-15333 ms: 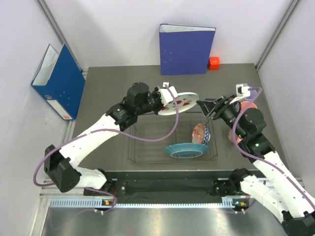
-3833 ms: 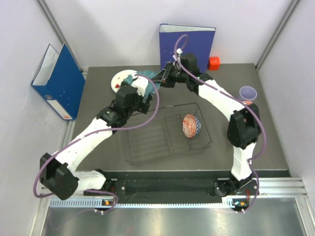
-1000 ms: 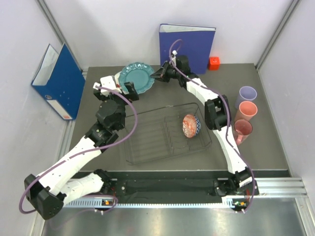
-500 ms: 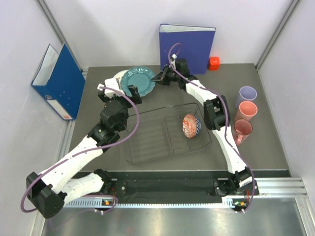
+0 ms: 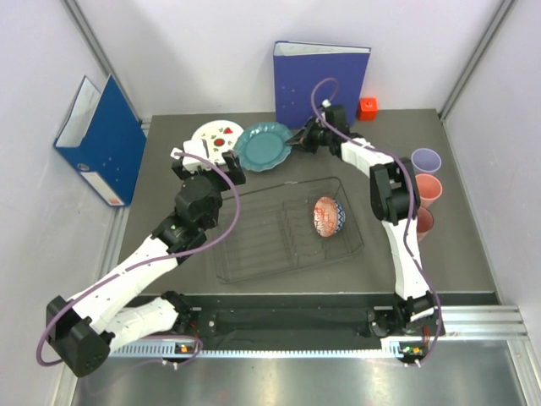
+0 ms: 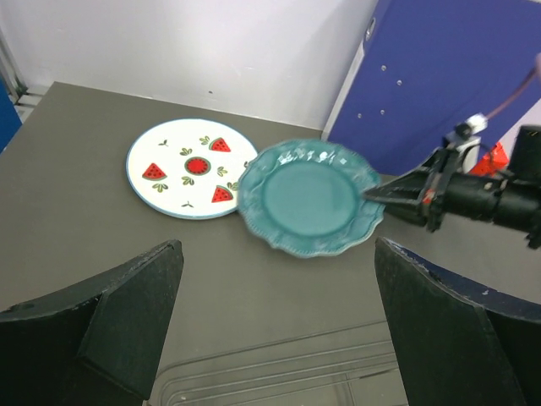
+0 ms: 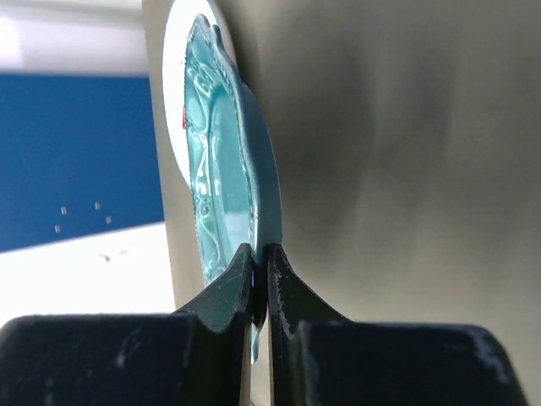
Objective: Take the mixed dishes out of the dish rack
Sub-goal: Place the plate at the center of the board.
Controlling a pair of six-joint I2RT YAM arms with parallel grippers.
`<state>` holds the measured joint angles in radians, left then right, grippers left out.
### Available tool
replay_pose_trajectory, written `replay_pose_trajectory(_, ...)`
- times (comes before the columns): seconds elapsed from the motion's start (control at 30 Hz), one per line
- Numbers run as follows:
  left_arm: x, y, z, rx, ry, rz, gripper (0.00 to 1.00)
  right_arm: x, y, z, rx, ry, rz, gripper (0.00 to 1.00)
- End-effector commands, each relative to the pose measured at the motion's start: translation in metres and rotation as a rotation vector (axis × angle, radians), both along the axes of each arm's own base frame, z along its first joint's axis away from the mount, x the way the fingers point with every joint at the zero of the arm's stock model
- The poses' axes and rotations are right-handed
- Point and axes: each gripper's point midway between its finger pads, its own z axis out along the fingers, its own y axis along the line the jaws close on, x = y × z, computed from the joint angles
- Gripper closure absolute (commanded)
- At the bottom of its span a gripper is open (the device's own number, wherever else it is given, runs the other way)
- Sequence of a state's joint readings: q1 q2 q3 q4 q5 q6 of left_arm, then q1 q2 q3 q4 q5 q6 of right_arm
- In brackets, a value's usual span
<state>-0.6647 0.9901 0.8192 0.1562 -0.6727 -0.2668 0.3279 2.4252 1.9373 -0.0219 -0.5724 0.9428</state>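
Note:
My right gripper is shut on the right rim of the teal plate, which lies flat and low at the back of the table; its fingers pinch the rim edge-on. The teal plate just overlaps the edge of the white watermelon plate to its left. My left gripper hangs open and empty over the near side of both plates, above the rack's far rim. The dish rack holds only the patterned bowl, standing on edge.
A lavender cup and two pink cups stand in a row at the right. A blue binder leans at the left wall, another binder stands at the back, with a red cube beside it.
The right gripper has carried the teal plate to the right, uncovering the white watermelon plate. The left gripper has opened and moved to the left.

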Motion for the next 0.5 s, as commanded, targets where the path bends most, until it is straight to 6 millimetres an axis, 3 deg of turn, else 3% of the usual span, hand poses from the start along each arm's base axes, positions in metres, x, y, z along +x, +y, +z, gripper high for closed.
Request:
replay_pose_trajectory(0.0, -0.002, -0.004, 0.01, -0.051, -0.038, -0.028, 0.01, 0.007, -0.008, 0.096, 0.072, -0.218, 0.003, 1.0)
replay_pose_trajectory(0.27, -0.006, -0.001, 0.009, -0.052, -0.037, -0.031, 0.01, 0.013, -0.019, 0.072, 0.029, -0.171, -0.032, 1.0)
replay_pose_trajectory(0.47, -0.007, -0.004, 0.001, -0.046, -0.002, -0.044, 0.01, 0.02, -0.029, 0.041, -0.046, -0.09, -0.055, 1.0)
